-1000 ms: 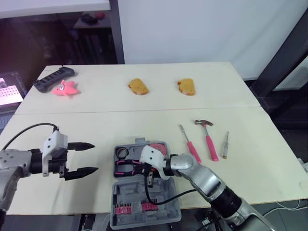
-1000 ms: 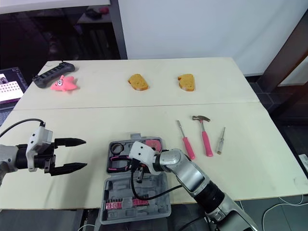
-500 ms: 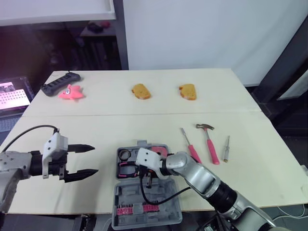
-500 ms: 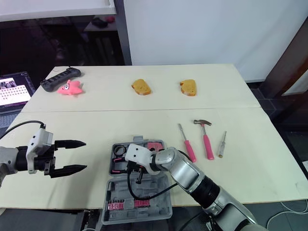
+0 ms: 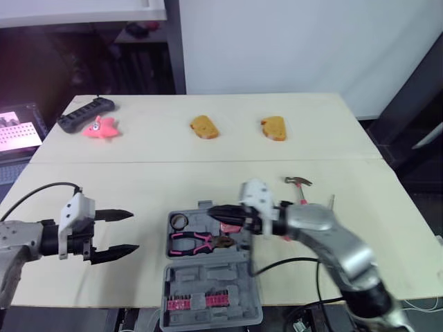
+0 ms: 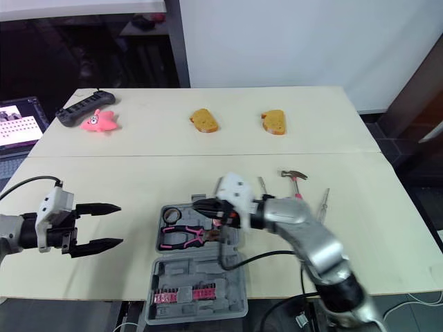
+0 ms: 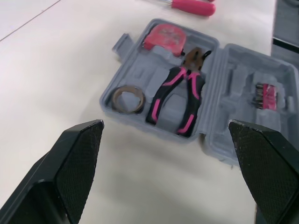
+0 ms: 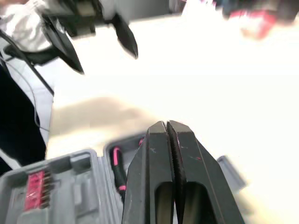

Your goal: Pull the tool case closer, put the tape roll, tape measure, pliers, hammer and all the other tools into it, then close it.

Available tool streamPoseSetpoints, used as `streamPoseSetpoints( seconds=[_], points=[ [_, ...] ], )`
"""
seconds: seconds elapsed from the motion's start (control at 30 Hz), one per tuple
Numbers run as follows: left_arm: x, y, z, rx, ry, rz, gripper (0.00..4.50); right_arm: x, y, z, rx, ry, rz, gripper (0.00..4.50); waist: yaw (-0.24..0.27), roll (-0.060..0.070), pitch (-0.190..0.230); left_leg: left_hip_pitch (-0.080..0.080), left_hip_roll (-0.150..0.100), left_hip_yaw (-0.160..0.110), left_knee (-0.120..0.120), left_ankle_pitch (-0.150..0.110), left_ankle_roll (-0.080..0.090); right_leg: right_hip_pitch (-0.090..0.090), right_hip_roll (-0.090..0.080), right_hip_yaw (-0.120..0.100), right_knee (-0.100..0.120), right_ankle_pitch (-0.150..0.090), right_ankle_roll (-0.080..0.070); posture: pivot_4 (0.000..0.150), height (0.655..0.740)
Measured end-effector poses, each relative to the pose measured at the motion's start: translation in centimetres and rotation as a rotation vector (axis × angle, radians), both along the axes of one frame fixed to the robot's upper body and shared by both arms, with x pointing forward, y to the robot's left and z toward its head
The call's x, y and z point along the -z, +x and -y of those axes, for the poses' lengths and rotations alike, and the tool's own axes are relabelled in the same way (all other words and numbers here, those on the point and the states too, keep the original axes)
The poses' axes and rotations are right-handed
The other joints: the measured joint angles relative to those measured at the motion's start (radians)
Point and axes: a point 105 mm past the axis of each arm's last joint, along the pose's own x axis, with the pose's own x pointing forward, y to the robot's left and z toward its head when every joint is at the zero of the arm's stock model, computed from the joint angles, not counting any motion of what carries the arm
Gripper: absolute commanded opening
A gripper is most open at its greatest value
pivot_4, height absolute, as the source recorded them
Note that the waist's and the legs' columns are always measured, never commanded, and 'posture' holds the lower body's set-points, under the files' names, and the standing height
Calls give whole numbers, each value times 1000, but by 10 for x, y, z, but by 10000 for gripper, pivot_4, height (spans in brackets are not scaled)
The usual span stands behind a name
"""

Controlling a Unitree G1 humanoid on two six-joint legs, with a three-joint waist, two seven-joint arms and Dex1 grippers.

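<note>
Lifted out of the tool case [image 5: 208, 275], the right gripper [image 5: 212, 210] has risen, uncovering the pliers [image 5: 196, 241]. A black controller [image 5: 84, 114] and pink toy [image 5: 102, 128] sit far back left on the tabletop [image 5: 138, 180]. The left gripper [image 5: 131, 231] hovers, jaws wide apart, over bare tabletop left of the case, which lies at the near edge holding the tape roll [image 5: 178, 222] and pliers. The right jaws are pressed together, empty, above the case's far half. The hammer [image 6: 293, 175] lies to the right, partly behind that arm.

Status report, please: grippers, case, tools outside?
Left gripper open, beside the case. Right gripper shut, empty, above it. Pliers inside; hammer on the table, case open.
</note>
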Motion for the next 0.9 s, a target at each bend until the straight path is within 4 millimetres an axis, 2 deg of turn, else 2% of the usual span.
streamPoseSetpoints(
  seconds=[0.1, 0.2, 0.3, 0.4, 0.5, 0.67, 0.73, 0.77, 0.9],
  points=[
    [7, -9, -14, -43, 19, -23, 45000, 20, -9, 61, 121, -95, -118, 810, 11, 0, 2, -1, 0, 1, 0, -1, 2, 1, 0, 0, -4, 0, 0, 1500, 7400],
    [12, -17, -21, -56, 41, -27, 45000, 34, -21, 101, 179, -147, -161, 810, 17, -1, 3, 0, 0, 1, 0, -2, 3, 2, 0, 0, -6, -2, -3, 1500, 7400],
    [16, -22, -26, -61, 60, -19, 45000, 51, -34, 132, 202, -200, -200, 810, 18, -1, 6, 2, 0, 2, 2, -1, 3, 6, 0, 2, -7, -2, -5, 1500, 7400],
    [21, -24, -32, -77, 64, -19, 45000, 59, -35, 160, 278, -216, -214, 810, 16, -5, 9, 3, 0, 5, 4, -1, 1, 6, 0, 5, -7, 0, -5, 1500, 7400],
    [23, -25, -35, -81, 59, -34, 45000, 57, -34, 178, 334, -227, -212, 9032, 17, -5, 10, 3, 0, 5, 6, -1, 1, 7, 0, 6, -7, 1, -5, 1500, 7400],
    [25, -33, -44, -66, 85, -74, 45000, 56, -44, 187, 304, -252, -223, 33607, 19, -5, 10, 2, 0, 5, 4, 0, 1, 6, 1, 6, -8, 0, -3, 1500, 7400],
    [26, -34, -50, -86, 91, -79, 45000, 59, -48, 198, 320, -268, -229, 43349, 19, -5, 10, 2, 0, 5, 4, -1, 1, 7, 1, 6, -9, 0, -3, 1500, 7400],
    [27, -34, -52, -95, 91, -81, 45000, 59, -47, 202, 327, -275, -225, 44741, 19, -5, 10, 2, 0, 5, 4, 0, 1, 7, 1, 6, -9, 0, -3, 1500, 7400],
    [27, -34, -53, -95, 100, -77, 45000, 57, -44, 206, 323, -282, -204, 44741, 17, -5, 10, 3, 0, 6, 4, 0, 1, 7, 1, 6, -8, 1, -4, 1500, 7400]
  ],
)
